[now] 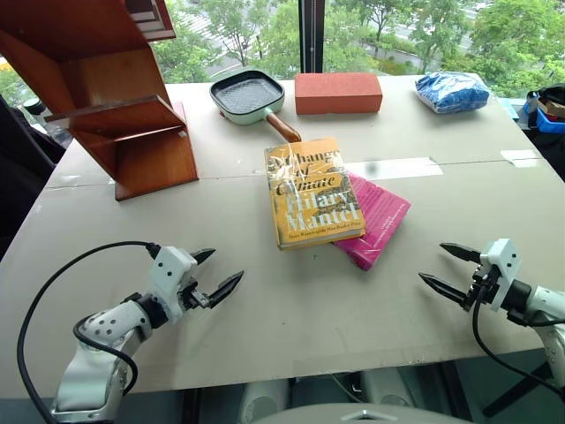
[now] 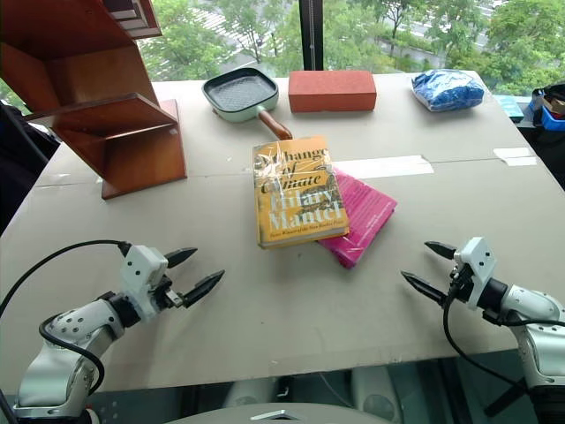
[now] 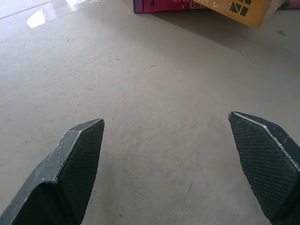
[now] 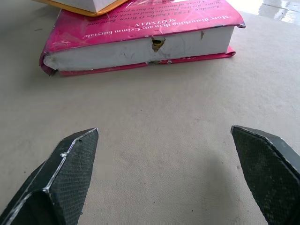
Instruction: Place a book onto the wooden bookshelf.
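Meanwhile both tools, left (image 1: 214,272) and right (image 1: 448,269), gape empty, book (image 1: 312,192) atop pink book (image 1: 378,219).

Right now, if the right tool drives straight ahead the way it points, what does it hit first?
Probably the pink book: the right tool, fingers open, looks across bare table at its page edge. The yellow book lies on top, further back. Depth is a rough guess.

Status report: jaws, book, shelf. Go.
Left gripper and right gripper: jaws open, empty, over the table. Thick yellow-orange book lies flat atop bright pink book. Reddish-brown wooden bookshelf far left, path unobstructed.
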`<state>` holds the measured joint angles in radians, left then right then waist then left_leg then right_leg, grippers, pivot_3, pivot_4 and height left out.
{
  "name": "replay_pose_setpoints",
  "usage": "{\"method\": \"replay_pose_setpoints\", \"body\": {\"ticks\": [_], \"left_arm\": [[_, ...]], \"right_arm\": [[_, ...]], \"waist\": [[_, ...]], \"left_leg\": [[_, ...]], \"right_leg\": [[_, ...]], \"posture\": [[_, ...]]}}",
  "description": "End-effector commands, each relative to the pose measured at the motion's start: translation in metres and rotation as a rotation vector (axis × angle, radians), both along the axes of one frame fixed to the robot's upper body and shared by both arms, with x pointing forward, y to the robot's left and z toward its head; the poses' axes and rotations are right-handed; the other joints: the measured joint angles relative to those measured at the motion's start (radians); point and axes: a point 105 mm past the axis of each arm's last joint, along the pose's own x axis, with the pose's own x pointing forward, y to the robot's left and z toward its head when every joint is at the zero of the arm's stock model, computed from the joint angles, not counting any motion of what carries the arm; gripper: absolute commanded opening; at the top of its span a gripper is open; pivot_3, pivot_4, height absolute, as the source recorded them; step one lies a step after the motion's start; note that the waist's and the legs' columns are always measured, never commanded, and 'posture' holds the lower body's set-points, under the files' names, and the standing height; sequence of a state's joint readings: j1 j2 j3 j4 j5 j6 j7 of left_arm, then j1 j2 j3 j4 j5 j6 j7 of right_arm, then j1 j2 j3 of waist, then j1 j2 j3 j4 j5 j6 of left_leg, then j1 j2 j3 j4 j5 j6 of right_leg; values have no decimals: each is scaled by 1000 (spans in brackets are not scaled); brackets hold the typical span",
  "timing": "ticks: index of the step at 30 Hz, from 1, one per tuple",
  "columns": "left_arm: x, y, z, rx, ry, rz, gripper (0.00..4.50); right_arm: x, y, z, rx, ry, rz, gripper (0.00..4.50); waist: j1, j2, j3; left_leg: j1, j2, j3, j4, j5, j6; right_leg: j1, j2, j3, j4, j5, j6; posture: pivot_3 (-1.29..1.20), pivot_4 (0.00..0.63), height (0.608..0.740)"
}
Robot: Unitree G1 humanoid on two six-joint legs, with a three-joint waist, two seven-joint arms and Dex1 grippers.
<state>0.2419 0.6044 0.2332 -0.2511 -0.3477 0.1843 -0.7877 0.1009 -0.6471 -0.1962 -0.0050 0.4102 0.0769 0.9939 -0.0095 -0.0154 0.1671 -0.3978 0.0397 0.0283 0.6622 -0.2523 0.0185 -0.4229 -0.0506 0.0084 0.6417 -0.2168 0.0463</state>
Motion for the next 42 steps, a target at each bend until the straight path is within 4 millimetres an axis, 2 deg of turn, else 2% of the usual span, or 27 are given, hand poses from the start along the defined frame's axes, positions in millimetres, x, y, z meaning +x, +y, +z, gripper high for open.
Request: {"method": "replay_pose_setpoints", "body": {"ticks": [1,8,12,15,19,21,23,25,29,32,37,38,39,41,42], "left_arm": [[2,-1,6,2,-17,-23,4393],[6,-23,8,-243,186,-107,4393],[26,-32,25,-434,248,-148,4393],[51,-40,45,-634,255,-170,4393],[65,-60,37,-678,399,-234,4393],[70,-71,24,-731,572,-258,4393],[76,-77,19,-781,687,-253,4393],[85,-81,22,-885,784,-244,4393],[97,-86,27,-964,871,-246,4393],[96,-97,28,-957,969,-290,4393],[93,-111,28,-885,1026,-352,4393],[93,-112,28,-881,1029,-358,3838],[93,-113,29,-878,1029,-366,3553],[93,-114,31,-877,1030,-381,2616],[93,-114,33,-876,1030,-385,2339]], "right_arm": [[1,1,18,-2,-72,10,4500],[-17,15,45,67,-74,123,4500],[-27,22,72,137,-93,186,4500],[-34,28,91,163,-121,216,4500],[-39,36,109,186,-156,235,4500],[-40,40,118,194,-178,233,4500],[-40,42,123,195,-189,230,4500],[-41,43,124,192,-190,226,4500],[-41,42,124,183,-190,211,4500],[-42,41,124,165,-190,204,4500],[-41,42,126,162,-197,202,4500],[-41,42,126,162,-198,202,4500],[-41,42,126,162,-198,201,4500],[-41,43,125,162,-198,202,4500],[-41,43,124,162,-197,203,4500]], "waist": [[0,0,0],[4,0,0],[6,-1,1],[9,-1,1],[9,-3,1],[6,-3,2],[6,-5,2],[10,-5,2],[13,-5,2],[18,-6,2],[21,-6,2],[22,-6,2],[21,-6,2],[21,-6,2],[22,-6,2]], "left_leg": [[0,0,0,0,0,0],[0,0,0,0,0,0],[0,0,-2,3,0,0],[0,0,-4,4,0,0],[0,0,-7,6,0,0],[0,-1,-7,6,0,0],[0,-1,-7,6,0,0],[0,-1,-8,6,0,0],[0,-2,-9,7,0,0],[0,-2,-9,7,0,0],[-1,-2,-9,7,0,0],[-1,-2,-9,7,0,0],[-1,-2,-9,7,0,0],[-1,-2,-9,7,0,0],[-1,-2,-9,7,0,0]], "right_leg": [[0,0,0,0,0,0],[0,0,0,1,0,0],[2,0,-2,1,0,0],[4,0,-3,1,0,0],[6,2,-5,1,0,0],[7,2,-4,1,0,0],[7,2,-5,1,0,0],[7,2,-5,1,0,0],[8,2,-5,1,0,1],[8,2,-5,1,0,1],[8,2,-5,1,0,0],[8,2,-5,1,0,0],[8,2,-5,1,0,0],[8,2,-5,1,0,0],[8,2,-5,1,0,0]], "posture": [[0,150,740],[0,150,740],[0,150,740],[0,150,740],[0,150,740],[0,150,740],[0,150,740],[0,150,740],[0,150,740],[0,150,740],[0,150,740],[0,150,740],[0,150,740],[0,150,740],[0,150,740]]}}
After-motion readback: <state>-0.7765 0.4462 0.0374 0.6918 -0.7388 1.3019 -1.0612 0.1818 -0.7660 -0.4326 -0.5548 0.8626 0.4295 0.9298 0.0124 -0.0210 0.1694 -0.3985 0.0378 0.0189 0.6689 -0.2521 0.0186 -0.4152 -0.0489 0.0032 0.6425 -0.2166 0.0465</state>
